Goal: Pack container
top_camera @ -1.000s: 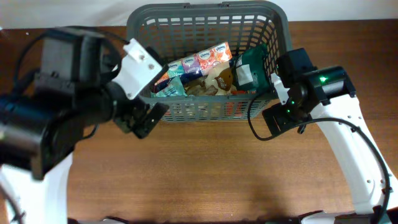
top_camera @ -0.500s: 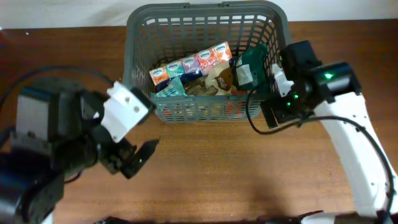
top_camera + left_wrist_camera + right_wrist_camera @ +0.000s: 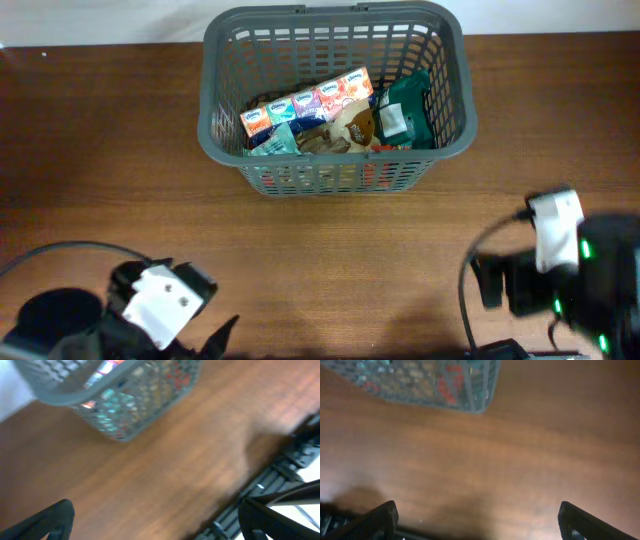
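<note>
The dark grey lattice basket (image 3: 220, 150) stands at the back middle of the table. It holds a row of small colourful tissue packets (image 3: 305, 102), a brown packet (image 3: 350, 128) and a dark green packet (image 3: 405, 115). My left gripper (image 3: 155, 522) is open and empty, high at the front left, far from the basket (image 3: 65, 397). My right gripper (image 3: 477, 520) is open and empty over bare wood at the front right; the basket corner (image 3: 487, 390) shows at the top of its view.
The brown wooden table (image 3: 330, 250) stretches between the basket and both arms. The left arm (image 3: 150, 315) and right arm (image 3: 560, 275) sit at the front edge. A dark rail (image 3: 280, 480) runs along the table's front edge.
Both arms have pulled back from the basket toward the table's front edge. The left arm dropped to the front left corner, the right arm left the basket's right wall for the front right.
</note>
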